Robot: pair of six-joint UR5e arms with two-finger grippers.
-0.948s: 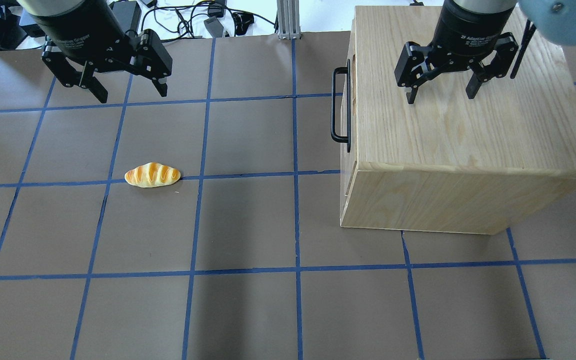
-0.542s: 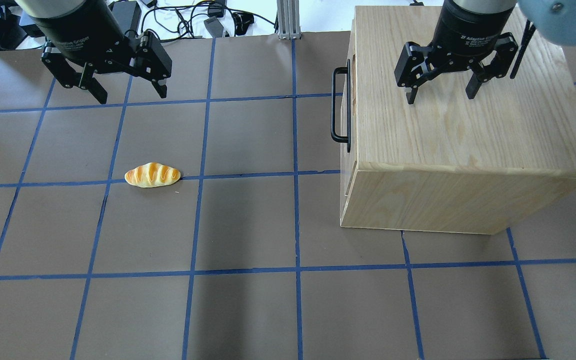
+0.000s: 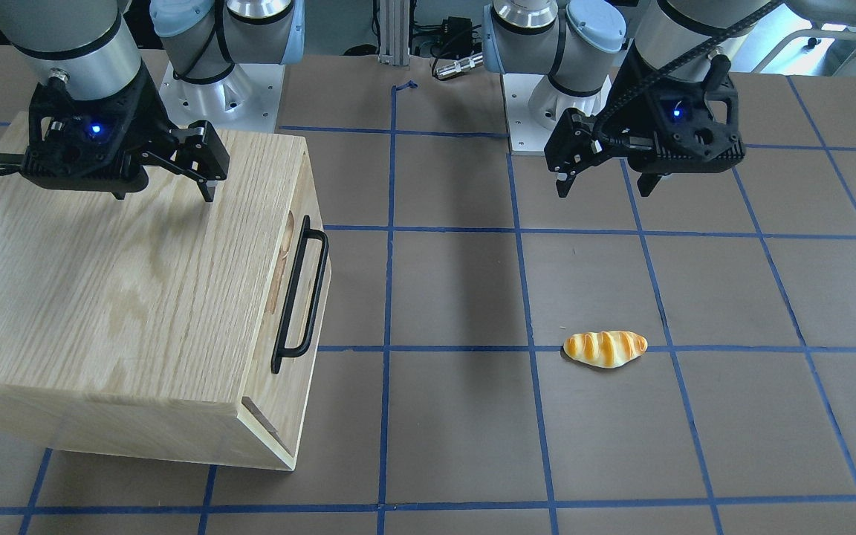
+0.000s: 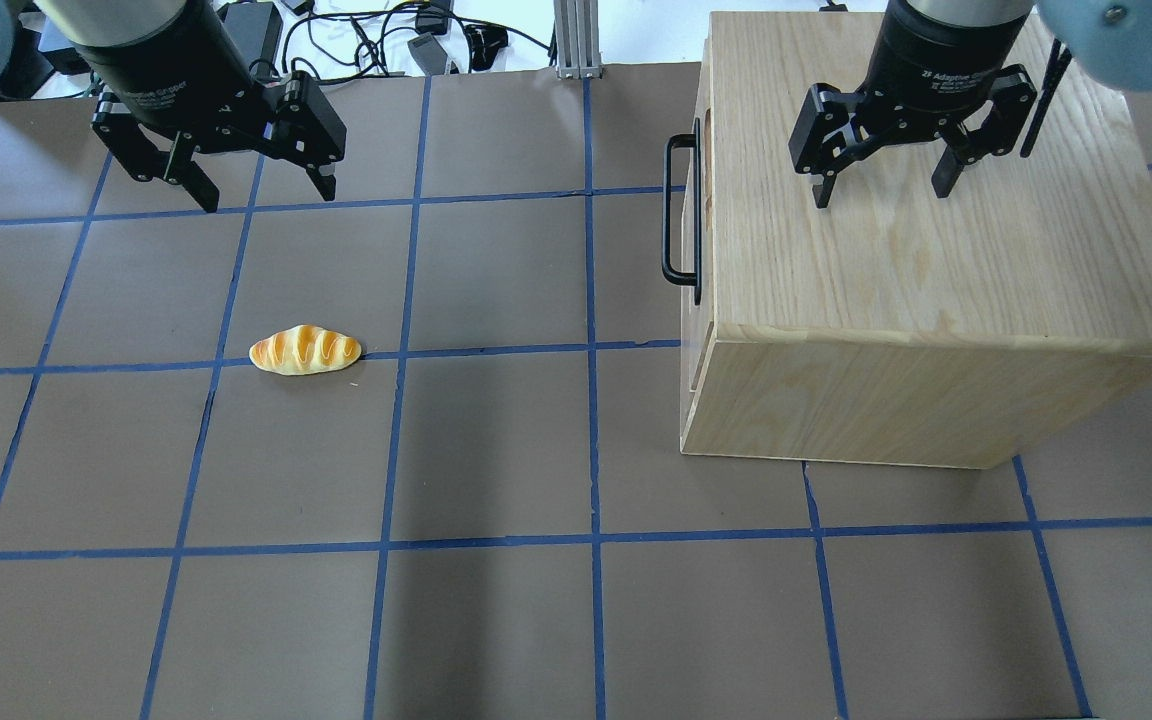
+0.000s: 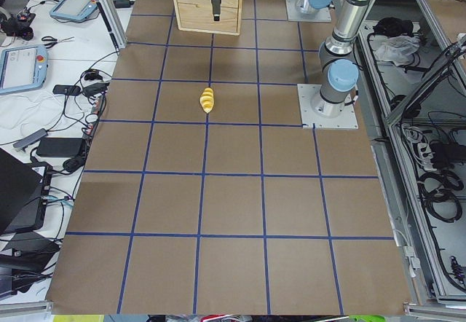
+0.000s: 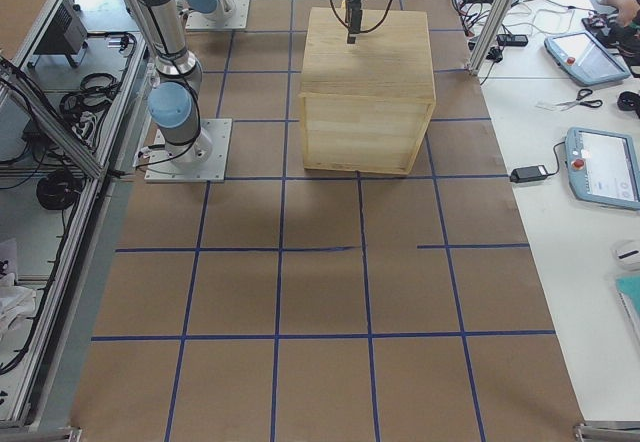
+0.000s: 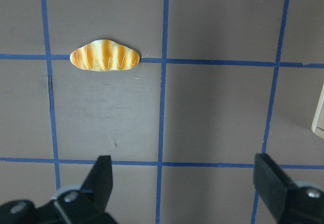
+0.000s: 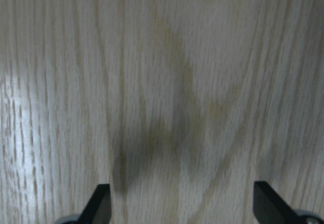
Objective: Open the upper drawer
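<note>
Right tool (image 4: 881, 195): jaws spread wide, gripping nothing, fingertips pointing down just above the top panel of the cabinet (image 4: 936, 250). The right wrist view shows only wood grain between the two fingertips.

Upper drawer (image 3: 283, 297): located in the cabinet face on the side of the right tool that faces the left tool, below fingertip level. The front panel sits flush with the cabinet, so the drawer is closed. Its black bar handle (image 3: 300, 293) runs along the panel, with an oval notch just behind it. Neither tool touches the handle.

Left tool (image 4: 266, 195): jaws spread wide and empty, suspended over the bare counter (image 4: 496, 450), well apart from the cabinet. The handle lies between the two tools, much nearer the right tool.

Bread roll (image 4: 305, 350): lies on the counter ahead of the left tool, away from the robot base, beside a blue tape line. It is well apart from the fingertips.
</note>
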